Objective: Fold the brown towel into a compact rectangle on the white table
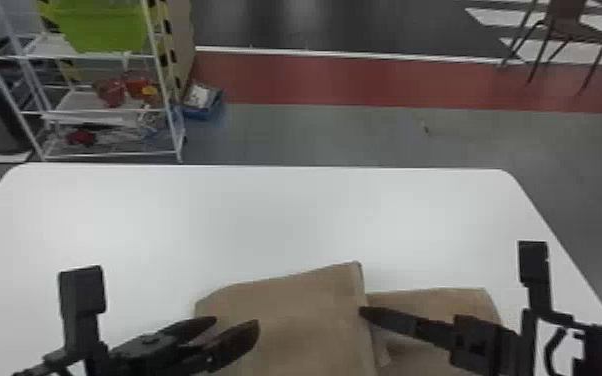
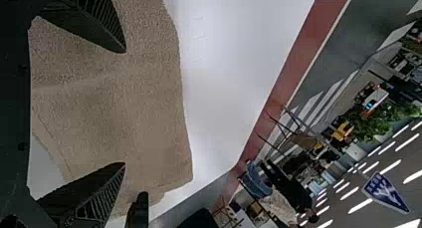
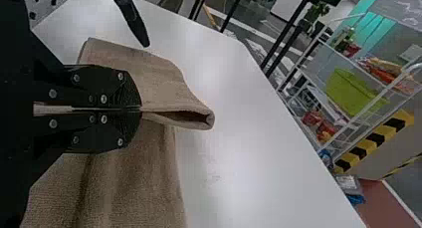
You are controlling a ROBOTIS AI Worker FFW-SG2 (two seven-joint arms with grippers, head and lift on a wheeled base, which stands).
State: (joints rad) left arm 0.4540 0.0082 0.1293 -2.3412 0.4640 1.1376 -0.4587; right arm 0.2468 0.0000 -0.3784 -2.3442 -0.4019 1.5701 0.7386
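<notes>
Clamping the brown towel [image 1: 295,310] by its folded edge on the white table [image 1: 265,215]: right gripper [image 3: 141,108], likely to steer the flap. Left gripper [image 2: 124,107] over towel, fingers apart, presumably ready to steady.

No readable text, labels, brands or numbers anywhere.

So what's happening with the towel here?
A robot is folding a brown fabric towel on a white table. Its right black end effector is closed on the towel's edge; the left black end effector is open over the towel. It isn't a compact rectangle yet.
</notes>
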